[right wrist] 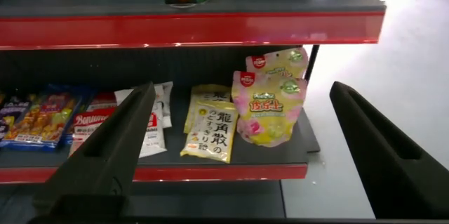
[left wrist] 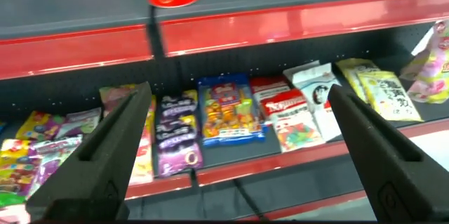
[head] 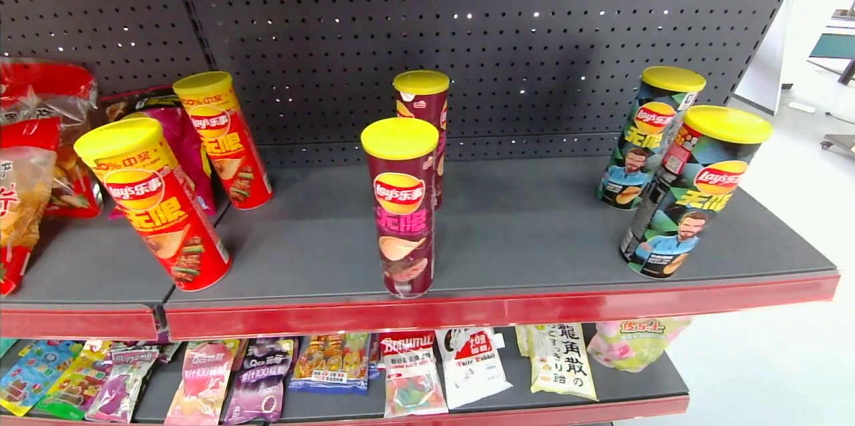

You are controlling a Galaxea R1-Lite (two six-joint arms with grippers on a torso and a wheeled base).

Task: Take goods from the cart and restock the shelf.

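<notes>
Head view takes in a dark grey metal shelf with a red front lip [head: 501, 309], backed by a black perforated panel [head: 534, 45]. Six tall crisp tubes with yellow lids stand on their bases on it, in three pairs, each with one tube nearer the lip and one farther back. On the robot's left is the front red tube [head: 153, 202] near the lip, with the rear red tube [head: 224, 139] deeper in. In the middle the front maroon tube [head: 402, 205] stands right at the lip, the rear maroon tube [head: 422, 112] just behind it. Toward the right end are the front dark patterned tube [head: 695, 192] and the rear dark patterned tube [head: 648, 139], close together. At the far left, clear-and-red crisp bags [head: 27, 165] sit beside the red tubes. Below, a lower grey shelf [head: 634, 386] carries a row of colourful sweet packets [head: 334, 362].

The left gripper [left wrist: 238, 90] hangs in front of the lower shelf, its two dark fingers spread wide with nothing between them. Past them you can see the packets and, above, the base of a red tube at the upper lip. The right gripper [right wrist: 243, 87] is likewise wide open and empty, facing the right end of the lower shelf, where a pink-and-green pouch [right wrist: 270, 101] sits beside a yellow flat sachet [right wrist: 214, 133].
</notes>
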